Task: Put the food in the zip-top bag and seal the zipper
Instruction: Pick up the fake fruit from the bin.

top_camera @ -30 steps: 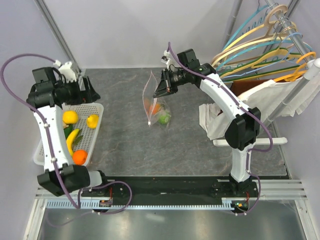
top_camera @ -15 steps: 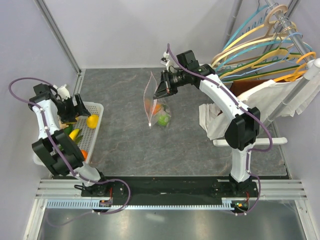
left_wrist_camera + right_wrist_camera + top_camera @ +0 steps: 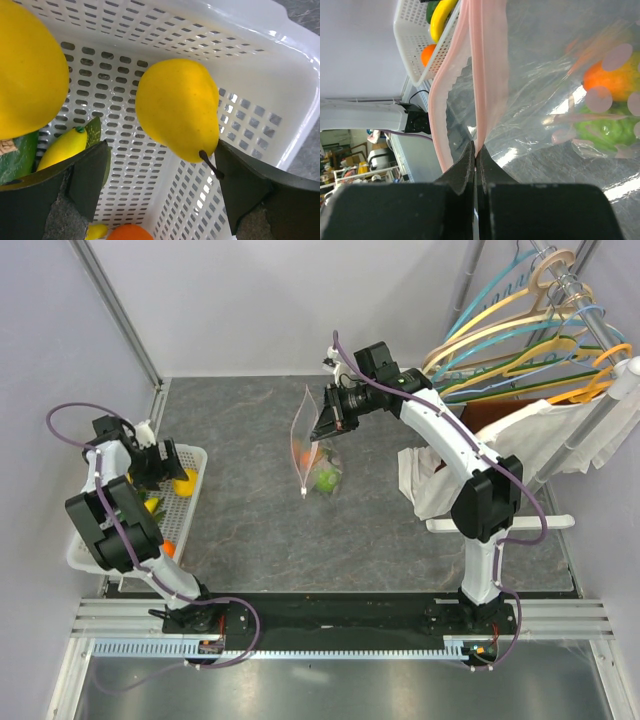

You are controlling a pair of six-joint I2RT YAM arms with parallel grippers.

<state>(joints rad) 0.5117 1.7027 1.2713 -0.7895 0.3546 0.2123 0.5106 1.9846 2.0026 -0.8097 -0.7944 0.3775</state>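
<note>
The zip-top bag (image 3: 312, 462), containing orange and green food (image 3: 620, 82), is held up over the worktop (image 3: 400, 530) by its zipper (image 3: 489, 75), clenched in the right gripper (image 3: 475, 152). The left gripper (image 3: 160, 155) is spread around a pear (image 3: 177, 107) in the basket (image 3: 260, 85).

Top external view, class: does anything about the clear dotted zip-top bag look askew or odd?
Yes. The clear dotted plastic zip-top bag is held up by one pinkish zipper strip, pinched in the shut right gripper; the other strip bows away, so the mouth gapes. Orange and green fruit slump at its bottom.
</note>
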